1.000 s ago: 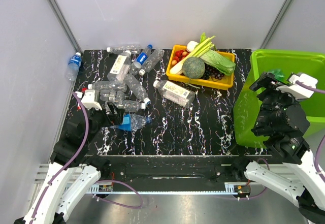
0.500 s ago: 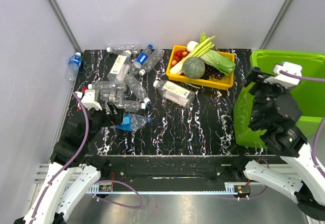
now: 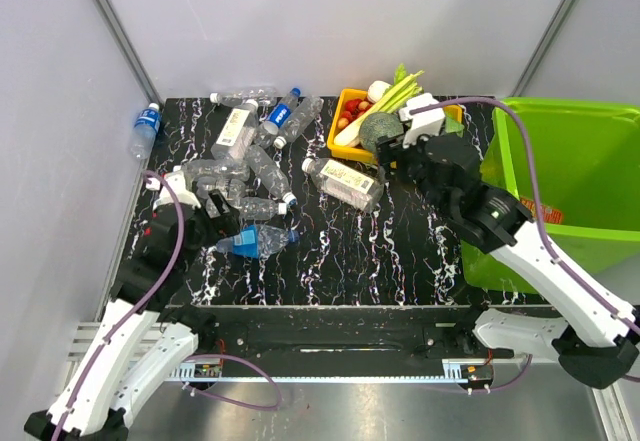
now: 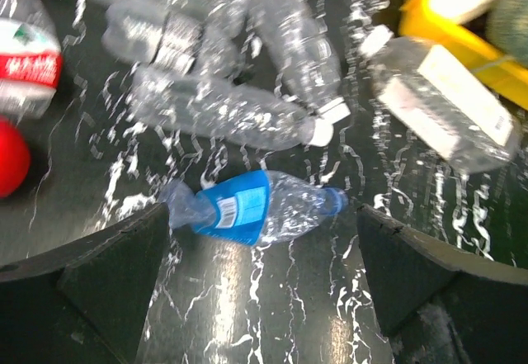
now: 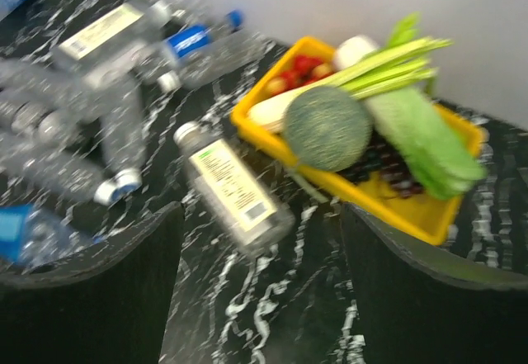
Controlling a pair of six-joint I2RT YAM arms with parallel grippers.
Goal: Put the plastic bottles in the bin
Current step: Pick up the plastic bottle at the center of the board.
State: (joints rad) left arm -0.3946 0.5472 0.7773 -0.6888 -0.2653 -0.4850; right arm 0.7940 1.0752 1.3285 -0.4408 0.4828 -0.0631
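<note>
Several plastic bottles lie heaped at the table's left back. A crushed one with a blue label lies apart, right in front of my left gripper. That gripper hangs above it, open, nothing between its fingers. A clear bottle with a white label lies mid-table. My right gripper hovers open just right of it, holding nothing. The lime-green bin stands at the right.
A yellow tray of vegetables and fruit sits at the back, close beside my right gripper. One blue-labelled bottle leans by the left wall, off the table's edge. Grey walls close in the left and back.
My right arm has swung left from over the bin to the middle of the table beside the yellow tray. The left arm has shifted only slightly.
</note>
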